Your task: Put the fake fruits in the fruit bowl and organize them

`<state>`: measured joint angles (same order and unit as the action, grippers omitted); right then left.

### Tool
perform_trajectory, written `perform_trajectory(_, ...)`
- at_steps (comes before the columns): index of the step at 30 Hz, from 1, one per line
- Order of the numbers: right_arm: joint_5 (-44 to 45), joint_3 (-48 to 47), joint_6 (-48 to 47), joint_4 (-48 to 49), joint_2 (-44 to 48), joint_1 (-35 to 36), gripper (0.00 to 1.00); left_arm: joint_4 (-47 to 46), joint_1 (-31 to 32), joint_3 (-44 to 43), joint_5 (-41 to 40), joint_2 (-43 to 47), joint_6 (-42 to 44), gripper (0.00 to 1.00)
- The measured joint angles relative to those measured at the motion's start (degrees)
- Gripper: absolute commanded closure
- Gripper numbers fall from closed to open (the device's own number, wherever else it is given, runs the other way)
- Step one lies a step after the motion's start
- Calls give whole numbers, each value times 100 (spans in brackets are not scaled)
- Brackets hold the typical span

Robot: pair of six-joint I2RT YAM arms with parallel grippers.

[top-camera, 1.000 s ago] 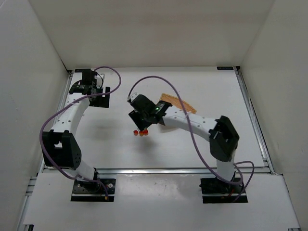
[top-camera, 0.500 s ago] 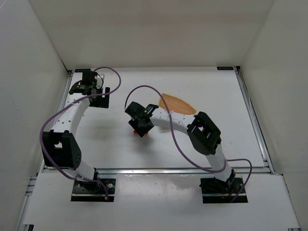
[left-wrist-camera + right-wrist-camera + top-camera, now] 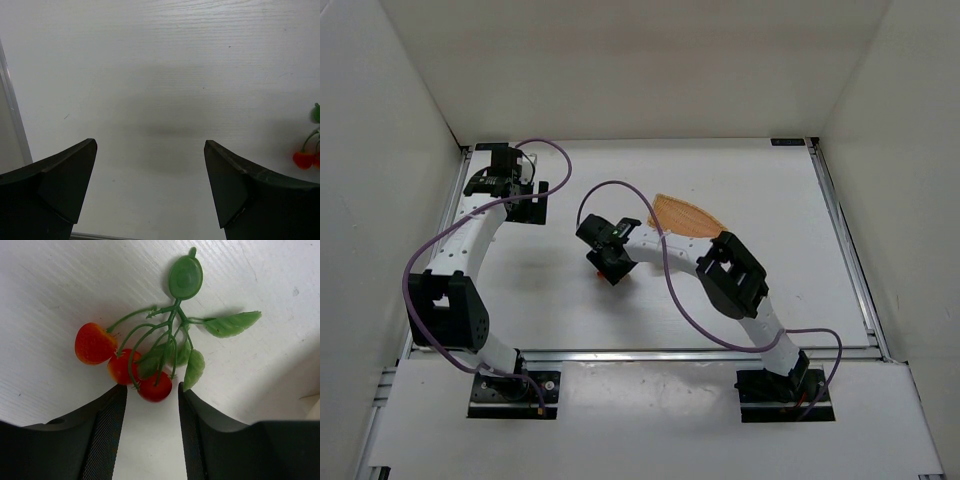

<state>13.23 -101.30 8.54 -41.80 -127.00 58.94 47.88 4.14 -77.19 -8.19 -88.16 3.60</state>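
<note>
Straddling the fake fruits (image 3: 145,360), the right gripper (image 3: 152,415) has its jaws narrowed to a slim gap; the lowest red ball sits at the mouth of that gap, though whether the pads actually touch it I cannot tell. The cluster lies on the white table (image 3: 750,180), just left of the fruit bowl (image 3: 686,215). Both wrist views show stems and leaves; from above, the right gripper (image 3: 610,270) hides most of them. The left gripper (image 3: 150,192) hangs wide apart, holding nothing, the fake fruits (image 3: 306,156) at its view's right edge.

White arm links, black joints, purple cables.
</note>
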Motion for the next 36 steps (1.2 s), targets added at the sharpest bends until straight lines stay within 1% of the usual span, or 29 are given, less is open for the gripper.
perform_trajectory(3, 46, -72, -15, -26, -39, 0, 50, 4, 0, 0, 0, 0, 0, 1)
perform_trajectory(5, 59, -118, -22, -31, -74, 0, 56, 7, 0, 0, 0, -2, 0, 1)
perform_trajectory(6, 57, -142, -26, -39, -92, 0, 68, 9, 0, 0, 0, -2, 0, 1)
perform_trajectory(9, 39, -168, -28, -42, -111, -7, 86, 9, 0, 0, 0, -2, 0, 1)
perform_trajectory(17, 0, -173, -13, -59, -74, -31, 87, 31, 0, 0, 122, -2, 140, 1)
perform_trajectory(20, 7, -168, 103, -109, 164, -70, 90, 61, 26, 0, 260, -2, 245, 1)
perform_trajectory(22, 4, -149, 291, -142, 509, -170, 90, 50, 149, 31, 313, 0, 341, 1)
perform_trajectory(25, 9, 37, 658, -96, 1281, -540, 90, 50, 581, 179, 356, 9, 481, 1)
perform_trajectory(28, 26, 422, 1019, 33, 2035, -1147, 91, 66, 1287, 348, 361, -7, 595, 1)
perform_trajectory(30, 70, 748, 1250, 66, 2376, -1622, 91, 101, 1729, 367, 369, -68, 647, 1)
perform_trajectory(31, 96, 955, 1377, 111, 2492, -1893, 91, 96, 1971, 367, 365, -127, 664, 1)
perform_trajectory(34, 76, 1460, 1574, 140, 2535, -2415, 91, 94, 2406, 367, 365, -361, 697, 1)
perform_trajectory(36, -2, 1692, 1661, 120, 2435, -2638, 84, 87, 2588, 367, 350, -586, 702, 1)
